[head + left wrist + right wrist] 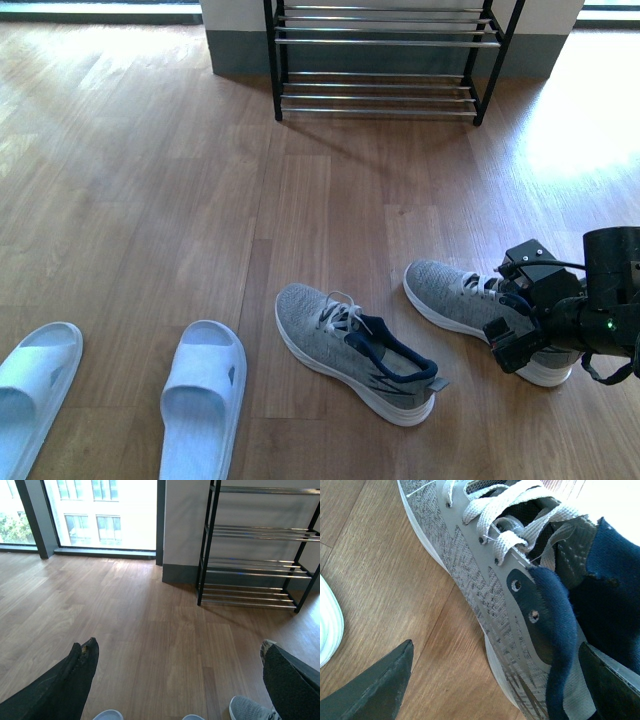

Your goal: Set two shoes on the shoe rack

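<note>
**Q:** What are the grippers doing?

**A:** The right gripper [515, 312] is spread wide over the heel end of a grey knit sneaker [448, 288], with one finger on either side of its navy collar. I cannot tell whether it touches. The left gripper [178, 642] hangs spread, holding nothing.

**Q:** How would the sneaker handle?

**A:** Probably light, with a soft upper that gives and a stiffer white sole. The padded collar at the heel looks the surest hold. The sneaker lies on the wooden floor [150, 200] beside its mate [350, 350], well apart from the shoe rack [380, 85]. Pale blue slide slippers [205, 395] lie further left.
</note>
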`<action>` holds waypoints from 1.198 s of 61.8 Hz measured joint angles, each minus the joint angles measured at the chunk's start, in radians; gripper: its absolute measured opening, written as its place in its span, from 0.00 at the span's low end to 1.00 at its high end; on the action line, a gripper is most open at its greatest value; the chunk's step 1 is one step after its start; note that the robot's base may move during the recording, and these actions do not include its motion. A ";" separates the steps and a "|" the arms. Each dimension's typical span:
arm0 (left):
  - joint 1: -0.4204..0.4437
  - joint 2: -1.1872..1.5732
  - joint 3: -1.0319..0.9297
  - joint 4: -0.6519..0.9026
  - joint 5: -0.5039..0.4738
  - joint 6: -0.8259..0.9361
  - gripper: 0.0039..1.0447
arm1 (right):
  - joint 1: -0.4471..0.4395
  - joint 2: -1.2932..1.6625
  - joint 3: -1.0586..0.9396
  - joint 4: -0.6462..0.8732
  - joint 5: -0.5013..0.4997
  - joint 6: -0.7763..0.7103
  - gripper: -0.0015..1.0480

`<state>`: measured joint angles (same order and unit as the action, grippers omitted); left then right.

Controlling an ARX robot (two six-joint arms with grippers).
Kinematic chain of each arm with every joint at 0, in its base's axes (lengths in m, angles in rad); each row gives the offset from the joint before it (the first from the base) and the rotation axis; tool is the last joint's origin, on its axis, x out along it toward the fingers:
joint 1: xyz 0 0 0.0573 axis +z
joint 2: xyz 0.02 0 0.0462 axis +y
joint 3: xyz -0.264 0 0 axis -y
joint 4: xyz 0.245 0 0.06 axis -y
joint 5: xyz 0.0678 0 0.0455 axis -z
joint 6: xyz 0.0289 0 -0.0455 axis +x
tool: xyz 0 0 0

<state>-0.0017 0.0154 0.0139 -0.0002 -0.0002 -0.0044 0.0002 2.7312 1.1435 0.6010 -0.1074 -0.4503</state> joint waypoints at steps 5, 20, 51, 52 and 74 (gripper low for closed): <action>0.000 0.000 0.000 0.000 0.000 0.000 0.91 | 0.002 0.011 0.015 -0.007 -0.003 0.000 0.91; 0.000 0.000 0.000 0.000 0.000 0.000 0.91 | 0.010 0.055 0.075 -0.010 0.014 0.011 0.61; 0.000 0.000 0.000 0.000 0.000 0.000 0.91 | 0.051 -0.015 -0.055 0.097 -0.014 0.075 0.01; 0.000 0.000 0.000 0.000 0.000 0.000 0.91 | 0.053 -0.028 -0.070 0.109 -0.015 0.085 0.01; 0.000 0.000 0.000 0.000 0.000 0.000 0.91 | 0.051 -0.686 -0.520 0.251 -0.111 0.295 0.01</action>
<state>-0.0017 0.0154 0.0139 -0.0002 -0.0002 -0.0044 0.0513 2.0457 0.6231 0.8524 -0.2180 -0.1555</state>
